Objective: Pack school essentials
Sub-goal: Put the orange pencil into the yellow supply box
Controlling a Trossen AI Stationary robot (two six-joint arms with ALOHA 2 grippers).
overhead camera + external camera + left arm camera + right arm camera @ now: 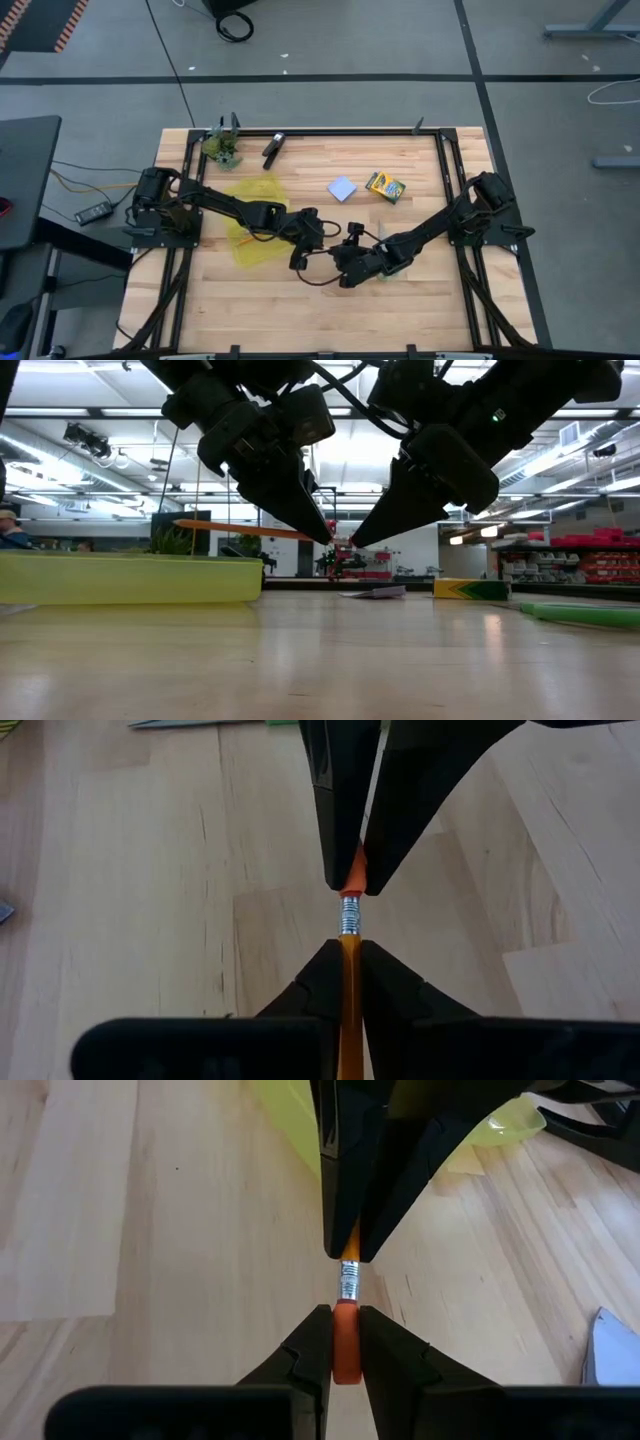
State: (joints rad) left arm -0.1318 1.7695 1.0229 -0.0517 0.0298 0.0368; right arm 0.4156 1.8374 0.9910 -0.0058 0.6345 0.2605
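An orange pencil hangs in the air above the table, nearly level, with its free end toward the table's left. My left gripper and my right gripper meet tip to tip over the table's middle, both shut on the pencil's eraser end. A yellow-green pouch lies flat on the table under the left arm. The pale blue note pad and the yellow-green crayon box lie farther back. Scissors, pen and loose eraser do not show clearly. My left gripper pinches the pencil's orange shaft just behind the metal ferrule, fingers slanting down from the table's left and lying roughly along the pencil. The pencil is lifted clear. My right gripper pinches the pencil's red-orange eraser tip between its two fingers, slanting down from the table's right. The ferrule shows bare between the two grippers.
A black clip-like tool and a small green leafy clump sit near the far edge. A long green thing lies on the table at the right in the low view. Bare wood lies toward the near edge.
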